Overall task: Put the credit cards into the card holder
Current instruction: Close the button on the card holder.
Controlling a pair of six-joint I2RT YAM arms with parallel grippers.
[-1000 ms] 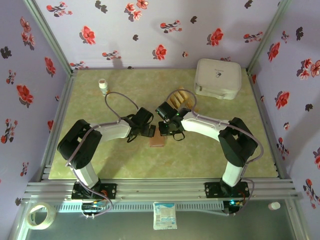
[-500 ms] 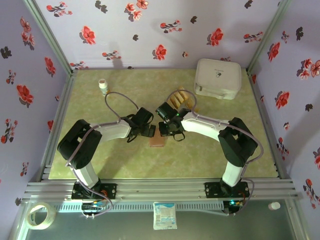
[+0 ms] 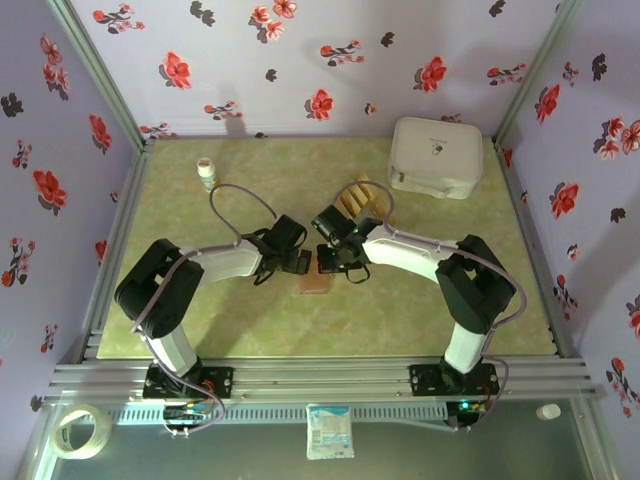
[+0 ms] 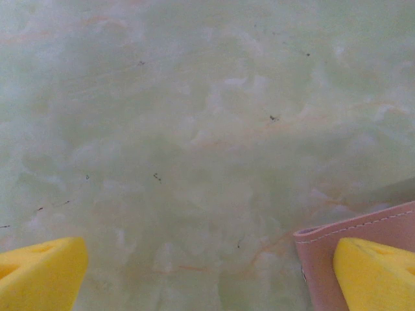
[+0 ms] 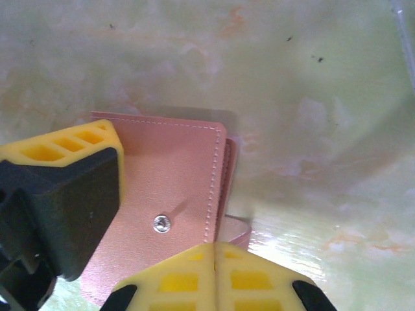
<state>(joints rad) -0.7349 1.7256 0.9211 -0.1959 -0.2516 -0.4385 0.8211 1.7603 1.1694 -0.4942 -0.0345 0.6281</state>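
On table (image 3: 400, 320), card holder (image 3: 314, 283) is laid flat. Rel. to it: credit cards (image 3: 362, 197) are set behind, slightly R; box (image 3: 435, 157) further back-R; bottle (image 3: 206, 174) back-L. L gripper (image 3: 298, 262) and R gripper (image 3: 326, 262) are positioned over its rear edge.

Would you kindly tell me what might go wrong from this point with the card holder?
1. The right gripper is shut at the card holder's edge. If it has pinched no flap, it will lift away with nothing.
2. The left gripper is open, with one finger over the holder close beside the right one. They could collide or drag it.
3. The credit cards lie fanned near the right arm, which might scatter them.
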